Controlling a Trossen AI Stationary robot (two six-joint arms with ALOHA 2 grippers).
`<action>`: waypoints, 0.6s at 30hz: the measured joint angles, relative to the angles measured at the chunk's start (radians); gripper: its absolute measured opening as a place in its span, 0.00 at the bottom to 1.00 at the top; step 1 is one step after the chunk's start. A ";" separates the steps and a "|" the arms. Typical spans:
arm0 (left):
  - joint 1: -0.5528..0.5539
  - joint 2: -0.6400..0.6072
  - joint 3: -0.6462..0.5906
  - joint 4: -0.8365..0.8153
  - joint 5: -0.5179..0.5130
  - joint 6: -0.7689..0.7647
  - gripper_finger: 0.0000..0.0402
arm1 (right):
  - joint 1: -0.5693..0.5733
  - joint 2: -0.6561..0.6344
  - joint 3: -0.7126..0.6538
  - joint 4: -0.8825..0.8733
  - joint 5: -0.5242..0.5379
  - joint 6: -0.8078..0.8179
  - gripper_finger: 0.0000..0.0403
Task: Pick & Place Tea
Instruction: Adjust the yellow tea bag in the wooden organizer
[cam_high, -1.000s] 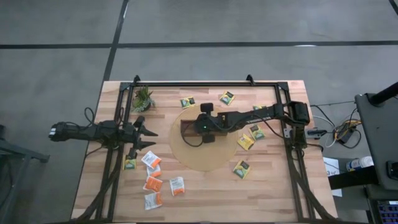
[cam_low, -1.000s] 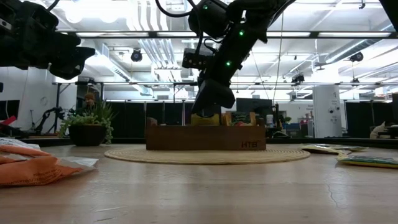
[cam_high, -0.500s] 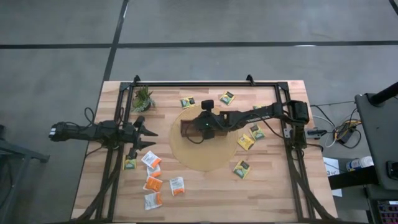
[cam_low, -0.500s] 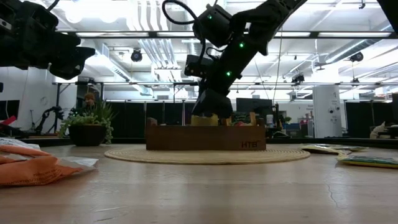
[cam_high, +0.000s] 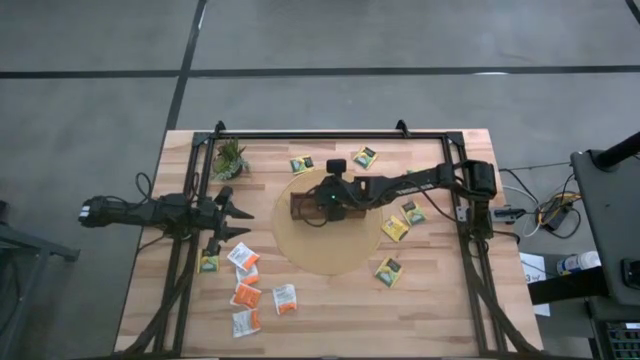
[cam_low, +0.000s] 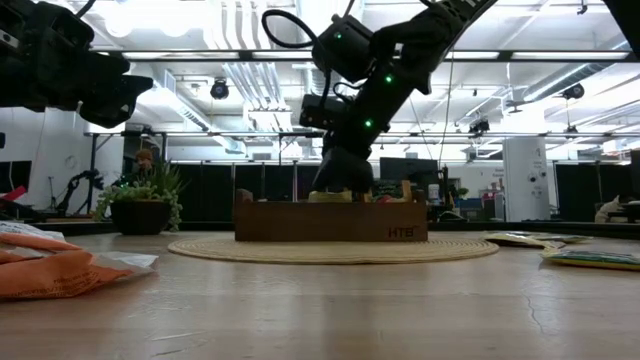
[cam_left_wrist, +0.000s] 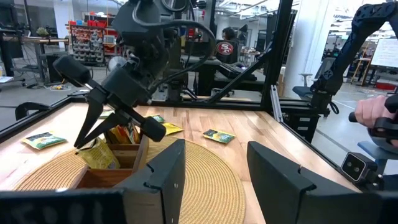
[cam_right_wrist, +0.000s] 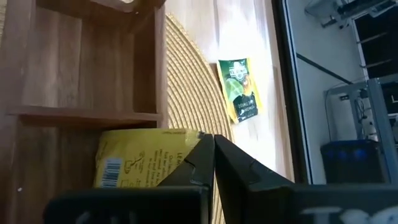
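Observation:
The brown wooden divided tray (cam_high: 298, 206) (cam_right_wrist: 81, 62) stands on a round woven mat (cam_high: 330, 248). My right gripper (cam_right_wrist: 213, 148) (cam_high: 312, 203) reaches slanting down into it, shut on a yellow tea sachet (cam_right_wrist: 143, 165) (cam_left_wrist: 99, 155). Other sachets (cam_left_wrist: 124, 134) stand in a neighbouring compartment. Loose yellow tea sachets (cam_high: 395, 228) lie on the right half of the table; orange and white ones (cam_high: 246, 294) lie near left. My left gripper (cam_high: 240, 213) (cam_left_wrist: 217, 180) waits open at the table's left, level, holding nothing. My right gripper pinches the yellow sachet by its upper edge (cam_right_wrist: 189, 144) between the two shut fingers. The fingers slant down from the table's right side. The sachet hangs below the fingertips, its lower part (cam_left_wrist: 102, 163) inside a tray compartment; whether it touches the bottom, I cannot tell.
A small green potted plant (cam_high: 230, 158) stands at the far left corner. Black frame rails (cam_high: 470, 250) run along the table's sides. More yellow sachets (cam_high: 364, 156) lie past the mat's far edge. A person's hand (cam_left_wrist: 373, 112) shows beyond the table.
My right gripper has sunk toward the tray and tipped a little, staying shut. The yellow sachet, which already hung mostly below the tray's rim, now hangs slightly deeper inside a compartment.

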 joint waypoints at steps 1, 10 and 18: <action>0.000 0.000 0.000 0.000 0.000 0.000 0.42 | 0.001 0.000 0.001 0.001 0.000 0.001 0.02; 0.000 0.000 0.000 0.000 0.000 0.000 0.42 | 0.005 0.000 0.001 -0.012 -0.076 -0.001 0.07; 0.000 0.000 0.000 0.000 0.000 0.000 0.42 | 0.005 -0.009 0.001 -0.014 -0.076 0.000 0.27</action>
